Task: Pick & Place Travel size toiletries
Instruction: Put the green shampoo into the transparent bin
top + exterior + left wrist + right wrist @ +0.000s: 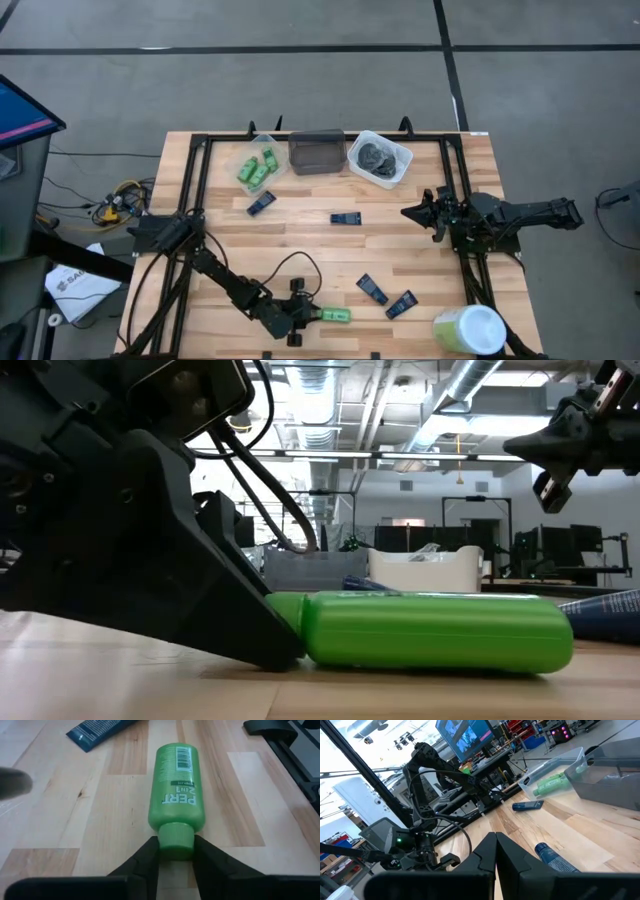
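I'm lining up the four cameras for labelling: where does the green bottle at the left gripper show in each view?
High view: green bottle lying near the table's front edge, at the left gripper.
Low view: fills the centre, on its side.
Left wrist view: centre, cap between the fingers.
Right wrist view: not in it, as far as I can tell.
Shared landmark: the dark blue sachet beside the bottle.

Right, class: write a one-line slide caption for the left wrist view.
Left gripper closes its fingers on the cap of a green bottle lying flat on the wooden table.
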Controlling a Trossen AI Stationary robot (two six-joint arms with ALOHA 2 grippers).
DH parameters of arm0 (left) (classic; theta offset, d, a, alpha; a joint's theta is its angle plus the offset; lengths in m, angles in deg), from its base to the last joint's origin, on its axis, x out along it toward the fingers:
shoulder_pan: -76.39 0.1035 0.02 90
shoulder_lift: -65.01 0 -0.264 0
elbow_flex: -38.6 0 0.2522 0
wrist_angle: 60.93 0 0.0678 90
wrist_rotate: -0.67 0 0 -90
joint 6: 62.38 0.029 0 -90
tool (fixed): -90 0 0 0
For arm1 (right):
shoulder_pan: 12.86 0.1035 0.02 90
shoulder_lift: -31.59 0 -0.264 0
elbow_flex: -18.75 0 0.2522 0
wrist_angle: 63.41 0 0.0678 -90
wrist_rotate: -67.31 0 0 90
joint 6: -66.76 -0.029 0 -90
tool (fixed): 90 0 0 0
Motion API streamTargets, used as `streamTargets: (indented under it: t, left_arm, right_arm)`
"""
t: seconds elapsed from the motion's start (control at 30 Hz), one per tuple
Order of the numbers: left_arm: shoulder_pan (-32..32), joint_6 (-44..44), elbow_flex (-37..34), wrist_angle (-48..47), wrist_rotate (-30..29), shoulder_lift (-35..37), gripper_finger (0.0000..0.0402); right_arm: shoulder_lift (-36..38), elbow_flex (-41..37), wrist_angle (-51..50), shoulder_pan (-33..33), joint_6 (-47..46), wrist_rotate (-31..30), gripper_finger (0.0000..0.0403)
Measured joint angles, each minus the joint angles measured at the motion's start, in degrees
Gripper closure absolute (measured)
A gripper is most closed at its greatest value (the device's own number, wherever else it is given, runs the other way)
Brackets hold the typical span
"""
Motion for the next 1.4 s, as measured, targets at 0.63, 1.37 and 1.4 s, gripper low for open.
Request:
streamTargets:
  t: [0.63,1.37,1.4]
  left_arm:
    - [5.2,0.2,-0.2,-23.4,-20.1,23.6,0.0306]
    - [45.2,2.6,-31.2,-33.4,-16.9,68.1,0.0305]
    - [47.6,3.3,-31.9,-33.4,-15.2,68.1,0.0305]
  right_arm:
    - [0.0,0.0,0.0,0.0,0.0,0.0,0.0403]
    - [0.0,0.0,0.0,0.0,0.0,0.0,0.0403]
    - [0.0,0.0,0.0,0.0,0.0,0.0,0.0403]
